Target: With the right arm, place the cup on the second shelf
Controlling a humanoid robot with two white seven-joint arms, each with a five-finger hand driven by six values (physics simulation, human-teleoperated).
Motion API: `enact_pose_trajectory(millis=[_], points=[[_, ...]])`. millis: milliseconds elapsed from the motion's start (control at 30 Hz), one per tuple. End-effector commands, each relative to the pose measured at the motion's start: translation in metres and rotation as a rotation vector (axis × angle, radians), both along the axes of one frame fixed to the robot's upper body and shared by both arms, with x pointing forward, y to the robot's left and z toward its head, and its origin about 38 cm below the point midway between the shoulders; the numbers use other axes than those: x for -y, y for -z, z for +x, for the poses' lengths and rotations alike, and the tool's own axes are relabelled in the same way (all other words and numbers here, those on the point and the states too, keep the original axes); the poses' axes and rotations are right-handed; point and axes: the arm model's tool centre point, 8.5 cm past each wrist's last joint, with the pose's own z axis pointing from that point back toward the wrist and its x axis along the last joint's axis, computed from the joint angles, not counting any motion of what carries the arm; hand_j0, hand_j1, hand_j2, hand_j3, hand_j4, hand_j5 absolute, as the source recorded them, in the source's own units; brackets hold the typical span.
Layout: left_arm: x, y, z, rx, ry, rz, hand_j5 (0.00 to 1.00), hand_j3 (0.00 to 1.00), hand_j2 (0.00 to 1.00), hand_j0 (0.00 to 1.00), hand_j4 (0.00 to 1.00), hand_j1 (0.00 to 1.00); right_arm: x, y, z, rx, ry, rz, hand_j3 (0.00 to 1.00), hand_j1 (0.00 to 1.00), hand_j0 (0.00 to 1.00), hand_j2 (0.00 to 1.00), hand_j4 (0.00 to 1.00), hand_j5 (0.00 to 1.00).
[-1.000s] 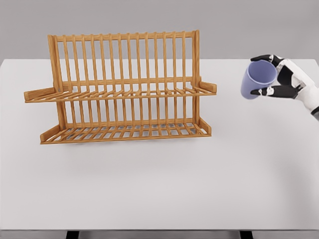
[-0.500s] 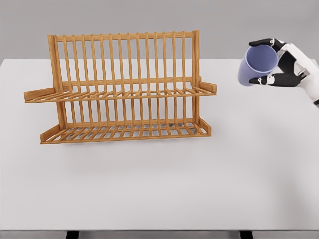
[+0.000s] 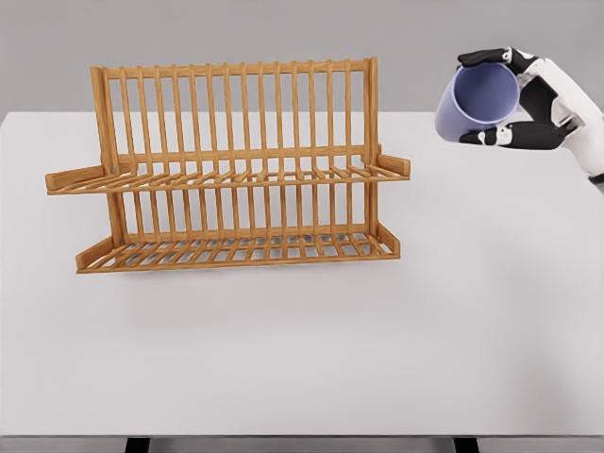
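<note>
Lifted and carried leftward since the earlier frame, the cup (image 3: 475, 101) now hangs higher and nearer the rack (image 3: 231, 170), though a clear gap remains between it and the rack's right post. The right hand (image 3: 528, 99) grips the cup, dark fingers (image 3: 483, 58) around its sides, one on the far side and one on the near side. The lilac cup is held roughly upright, with the open mouth facing up toward the viewer so the inside wall shows, and the base pointing down at the table. It is held in the air above the table (image 3: 377, 359), at about the height of the rack's top rail and above the upper shelf (image 3: 226, 177).

No brand, label or writing can be seen on the cup, the rack or the table.

The wooden rack stands upright on the left half of the white table, its upper shelf and lower shelf (image 3: 236, 250) both slatted and projecting toward the camera, with short raised ends on each side. Open tabletop stretches in front of the rack and across the whole right side beneath the cup. The table's front edge runs along the bottom of the view, and its far edge lies behind the rack. The hand's forearm leaves the picture at the right edge.
</note>
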Motion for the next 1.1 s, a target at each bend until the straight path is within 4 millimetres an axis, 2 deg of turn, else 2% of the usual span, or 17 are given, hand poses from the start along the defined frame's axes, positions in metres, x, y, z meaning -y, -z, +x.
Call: enact_pose_trajectory(millis=[0, 333, 467, 800, 1067], points=[[0.000, 0.000, 0.000, 0.000, 0.000, 0.001, 1.00, 1.00, 1.00, 1.00, 1.00, 1.00, -0.002, -0.003, -0.001, 0.020, -0.010, 0.005, 0.67, 0.67, 0.67, 0.67, 0.67, 0.67], [0.000, 0.000, 0.000, 0.000, 0.000, 0.001, 1.00, 1.00, 1.00, 1.00, 1.00, 1.00, -0.021, -0.013, -0.003, 0.054, -0.058, 0.001, 0.67, 0.67, 0.67, 0.67, 0.67, 0.67], [0.000, 0.000, 0.000, 0.000, 0.000, 0.001, 1.00, 1.00, 1.00, 1.00, 1.00, 1.00, -0.031, -0.008, -0.002, 0.045, -0.080, 0.009, 0.67, 0.67, 0.67, 0.67, 0.67, 0.67], [0.000, 0.000, 0.000, 0.000, 0.000, 0.001, 1.00, 1.00, 1.00, 1.00, 1.00, 1.00, -0.059, -0.011, 0.001, 0.056, -0.143, 0.018, 0.67, 0.67, 0.67, 0.67, 0.67, 0.67], [0.000, 0.000, 0.000, 0.000, 0.000, 0.001, 1.00, 1.00, 1.00, 1.00, 1.00, 1.00, -0.082, 0.000, 0.001, 0.037, -0.189, 0.032, 0.68, 0.68, 0.68, 0.68, 0.68, 0.68]])
